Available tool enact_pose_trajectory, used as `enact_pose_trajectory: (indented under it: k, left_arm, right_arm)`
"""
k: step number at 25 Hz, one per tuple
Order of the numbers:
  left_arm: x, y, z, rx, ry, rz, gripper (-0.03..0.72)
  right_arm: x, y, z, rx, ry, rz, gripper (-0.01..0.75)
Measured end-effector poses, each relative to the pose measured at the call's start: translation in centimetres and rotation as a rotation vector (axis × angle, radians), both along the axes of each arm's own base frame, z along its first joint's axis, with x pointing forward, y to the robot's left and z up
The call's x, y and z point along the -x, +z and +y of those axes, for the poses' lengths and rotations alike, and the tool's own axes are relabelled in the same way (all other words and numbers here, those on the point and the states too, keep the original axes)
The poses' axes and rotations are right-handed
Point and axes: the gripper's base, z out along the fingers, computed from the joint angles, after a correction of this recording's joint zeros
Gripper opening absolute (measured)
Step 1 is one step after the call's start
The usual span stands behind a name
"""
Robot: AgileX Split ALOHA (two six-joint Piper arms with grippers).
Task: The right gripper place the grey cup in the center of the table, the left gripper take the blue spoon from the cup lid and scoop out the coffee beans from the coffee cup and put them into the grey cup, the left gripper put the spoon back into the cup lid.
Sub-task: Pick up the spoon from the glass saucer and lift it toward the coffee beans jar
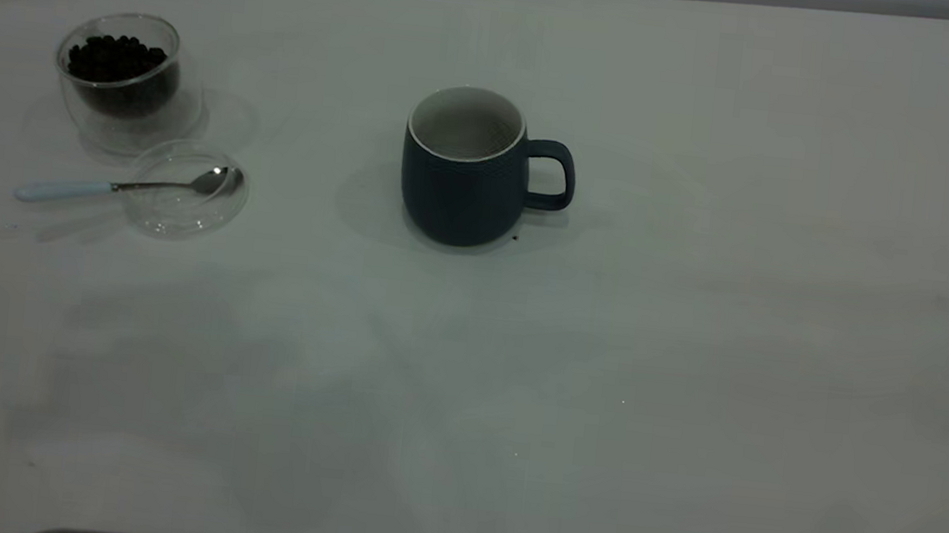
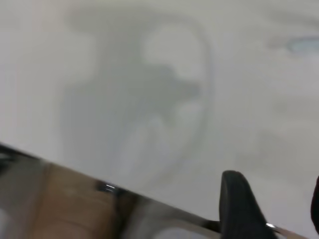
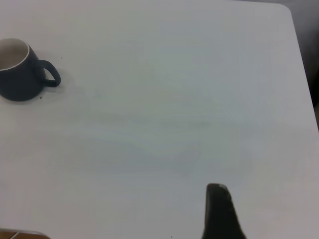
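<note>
Dark blue-grey ceramic mug [image 1: 468,170] upright mid-table; metal spoon, pale-blue handle [image 1: 130,185], bowl in clear glass lid [image 1: 186,191]. Left gripper part open, right gripper open.

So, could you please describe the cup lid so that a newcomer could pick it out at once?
In the exterior view, find the coffee cup of dark beans at the table's far left. The cup lid lies flat just in front of it, a shallow clear glass disc. Only it has the blue spoon resting across it.

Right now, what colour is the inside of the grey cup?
Whitish, with a pale rim; the grey cup shows it best in the exterior view.
</note>
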Motion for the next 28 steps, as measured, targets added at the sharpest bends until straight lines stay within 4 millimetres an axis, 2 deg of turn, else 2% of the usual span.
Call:
enact_pose_trajectory:
  k: [5,10,15,19,22,28]
  left_arm:
    - [-1.6,-3.5,1.7,0.17,0.006,-0.008,0.418]
    - [-3.1,-6.7,2.7,0.297,-0.091,-0.078,0.418]
    - [-3.8,-9.8,3.9,0.388,-0.17,-0.149,0.418]
    - [-3.8,-12.5,4.1,0.434,-0.232,-0.137,0.418]
    - [-4.4,-14.5,4.1,0.492,-0.196,-0.139,0.418]
    - [-5.6,-16.8,4.2,0.585,-0.196,-0.166,0.426]
  right_arm:
    - [0.0,0.0,0.0,0.0,0.0,0.0,0.503]
    - [0.0,0.0,0.0,0.0,0.0,0.0,0.503]
    - [0.0,0.0,0.0,0.0,0.0,0.0,0.503]
    - [0.0,0.0,0.0,0.0,0.0,0.0,0.503]
    - [0.0,0.0,0.0,0.0,0.0,0.0,0.503]
    - [0.0,0.0,0.0,0.0,0.0,0.0,0.503]
